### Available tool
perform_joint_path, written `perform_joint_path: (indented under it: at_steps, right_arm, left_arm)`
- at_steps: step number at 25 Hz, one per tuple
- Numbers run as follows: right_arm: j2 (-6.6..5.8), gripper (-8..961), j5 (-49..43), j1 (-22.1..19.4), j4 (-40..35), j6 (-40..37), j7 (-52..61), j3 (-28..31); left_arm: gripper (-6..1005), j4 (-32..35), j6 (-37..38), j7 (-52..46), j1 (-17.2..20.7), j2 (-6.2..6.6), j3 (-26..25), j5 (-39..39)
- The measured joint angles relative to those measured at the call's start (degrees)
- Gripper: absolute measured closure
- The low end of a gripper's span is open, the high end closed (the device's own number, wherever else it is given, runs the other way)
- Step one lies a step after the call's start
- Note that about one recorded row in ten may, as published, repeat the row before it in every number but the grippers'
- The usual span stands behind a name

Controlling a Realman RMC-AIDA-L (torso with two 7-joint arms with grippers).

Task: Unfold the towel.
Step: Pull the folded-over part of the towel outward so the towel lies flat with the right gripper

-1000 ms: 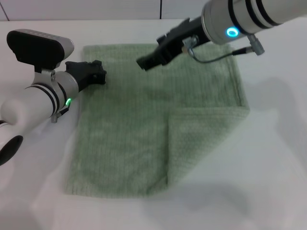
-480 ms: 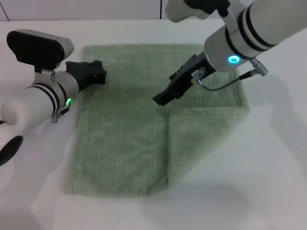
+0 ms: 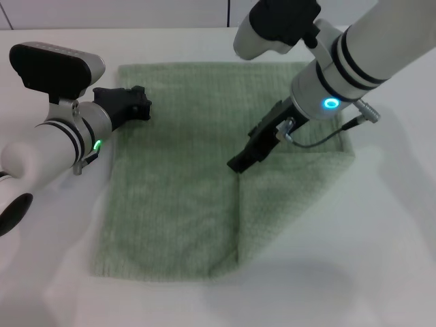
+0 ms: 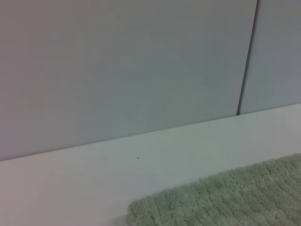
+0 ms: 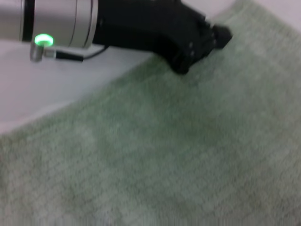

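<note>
Towel [image 3: 177, 197] lies mid-tabletop, near-right quarter still folded over. Right gripper [image 3: 240, 165] just swung down from far edge to flap's inner corner, so looks set to grab it; can't tell jaw state. Left gripper [image 3: 139, 103] parked at far-left corner, jaws unclear.

Pale green on white

The towel [image 3: 177, 191] is sage green with a ribbed, nubby weave; the table [image 3: 395, 238] white; both grippers black.

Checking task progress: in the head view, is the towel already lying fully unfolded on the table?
No, the towel has one corner flap folded over itself, with the right end effector at the flap's inner corner.
</note>
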Motion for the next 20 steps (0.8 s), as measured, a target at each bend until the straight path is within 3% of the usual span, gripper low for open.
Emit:
perform_joint_path:
  at_steps: [20]
  right_arm:
    - [0.31, 199, 0.4, 1.1, 5.0, -2.7, -2.1, -0.1]
  left_arm:
    - [953, -0.2, 0.0, 0.0, 0.0, 0.00, 0.2, 0.0]
